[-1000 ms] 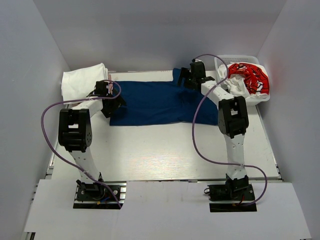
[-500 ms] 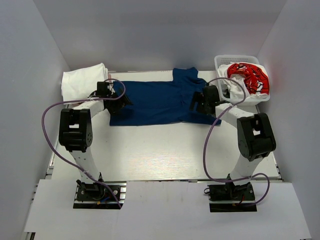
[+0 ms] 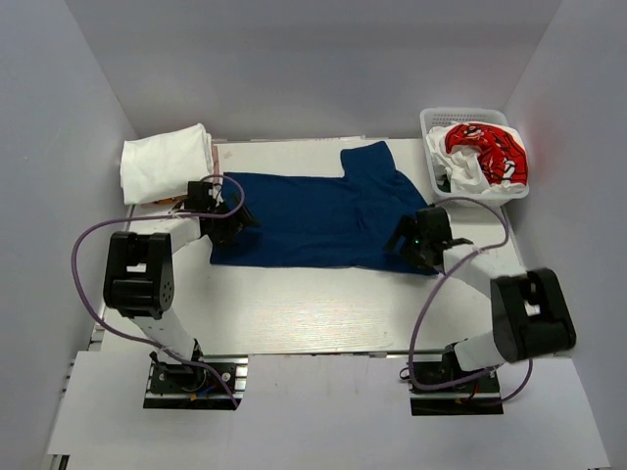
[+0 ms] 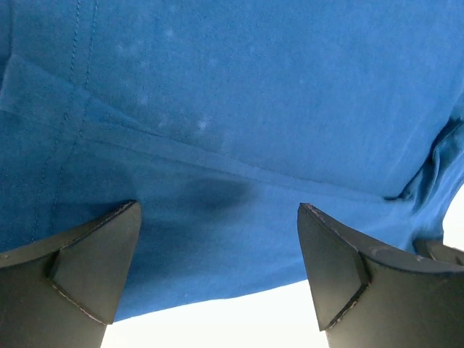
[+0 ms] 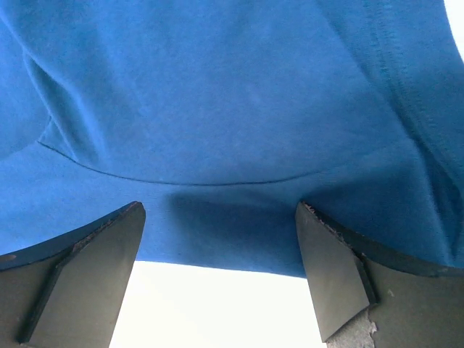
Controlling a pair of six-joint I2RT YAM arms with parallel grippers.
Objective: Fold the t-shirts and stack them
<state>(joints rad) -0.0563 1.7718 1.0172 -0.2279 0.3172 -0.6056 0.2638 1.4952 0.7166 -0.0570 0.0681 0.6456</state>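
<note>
Lying flat across the far half of the desk (image 3: 323, 304), the navy shirt (image 3: 313, 206) stretches from left to right, with one sleeve poking toward the back wall. The basket (image 3: 460, 115) stands at the far right corner, a red shirt (image 3: 487, 149) heaped in it over white cloth (image 3: 458, 174). A folded white shirt (image 3: 162, 162) sits at the far left, just beside the navy one.

Both arms reach over the navy shirt's near edge. The left pincer (image 3: 227, 223) hangs at its near left corner and the right pincer (image 3: 413, 242) at its near right corner.

In the left wrist view, the left pincer (image 4: 217, 210) gapes wide and grips nothing. The navy shirt (image 4: 254, 109) fills the space between its fingers, and the hem and bare desk show just below. The right pincer (image 5: 220, 208) is spread just as wide and also grips nothing, with the navy shirt (image 5: 217, 94) and its hem lying between the tips. Whether either pincer's tips touch the cloth I cannot tell.
</note>
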